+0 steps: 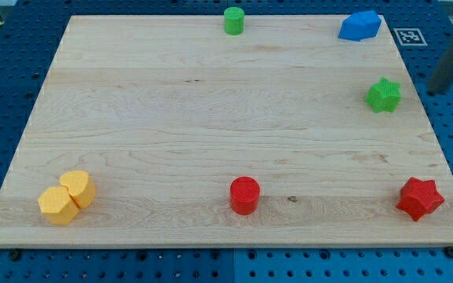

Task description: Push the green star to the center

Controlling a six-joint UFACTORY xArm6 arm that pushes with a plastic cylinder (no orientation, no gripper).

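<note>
Green star [384,95] sits nr board's [171,118] right edge, upper part. My tip [433,92] is just off-board, to star's right, not touching. No pincer on rig; rod only.

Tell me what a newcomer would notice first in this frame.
Probably the bright blocks ringing a bare wooden board: two touching yellow blocks at the view's bottom left, and a red star at the bottom right. The green star sits near the right edge, with my tip just to its right, off the board and apart from it.
</note>
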